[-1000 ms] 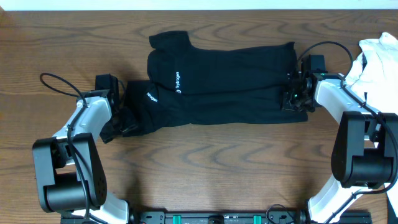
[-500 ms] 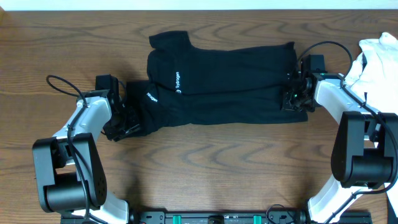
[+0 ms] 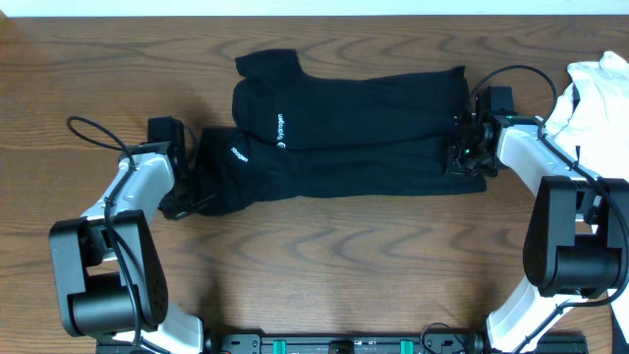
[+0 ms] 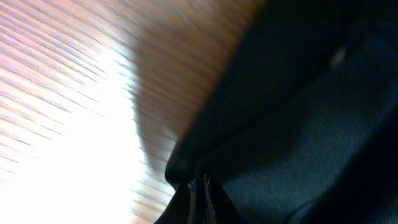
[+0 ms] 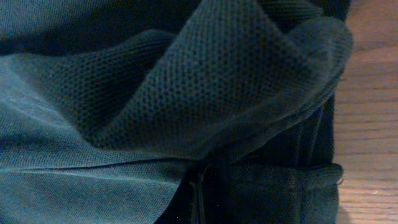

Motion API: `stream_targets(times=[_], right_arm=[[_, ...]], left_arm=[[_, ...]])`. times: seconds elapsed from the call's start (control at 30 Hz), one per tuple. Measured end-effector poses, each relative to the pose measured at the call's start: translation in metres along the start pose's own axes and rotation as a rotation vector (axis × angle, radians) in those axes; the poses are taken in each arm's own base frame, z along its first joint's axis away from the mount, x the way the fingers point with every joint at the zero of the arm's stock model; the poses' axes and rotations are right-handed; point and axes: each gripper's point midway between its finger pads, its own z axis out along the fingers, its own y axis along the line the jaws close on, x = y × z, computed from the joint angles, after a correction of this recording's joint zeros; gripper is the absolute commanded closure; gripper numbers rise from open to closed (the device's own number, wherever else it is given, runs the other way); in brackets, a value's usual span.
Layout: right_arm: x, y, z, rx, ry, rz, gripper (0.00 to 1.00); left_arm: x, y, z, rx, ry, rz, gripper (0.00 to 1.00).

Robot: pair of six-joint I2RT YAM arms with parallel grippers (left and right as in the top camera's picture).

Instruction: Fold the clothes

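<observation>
The clothes, a black T-shirt with white chest text, lie folded lengthwise across the middle of the wooden table. At the shirt's left end my left gripper is shut on a bunched edge of the fabric. The left wrist view is blurred; it shows the jaws closed together with black cloth pinched at their tips. My right gripper is shut on the shirt's right end. In the right wrist view black mesh fabric fills the frame and wraps the closed jaws.
A white garment lies crumpled at the table's far right edge, beside the right arm. The left arm's cable loops over the table at the left. Bare wood runs along the front.
The left gripper's jaws have closed on the shirt's left edge and pulled the fabric slightly. The right gripper and the rest of the shirt have not moved.
</observation>
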Motion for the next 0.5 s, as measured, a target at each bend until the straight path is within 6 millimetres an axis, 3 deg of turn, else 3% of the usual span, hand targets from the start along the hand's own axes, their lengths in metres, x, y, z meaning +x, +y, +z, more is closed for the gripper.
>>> stream_targets(times=[0.27,0.5], right_arm=[[0.0,-0.001,0.0,0.006,0.001,-0.001,0.99],[0.001,-0.003,0.0,0.021,0.005,-0.002,0.99]], left_arm=[[-0.026,0.025,-0.001,-0.032,-0.083,-0.077,0.94],[-0.034,0.026,-0.002,-0.026,-0.114,-0.086,0.94]])
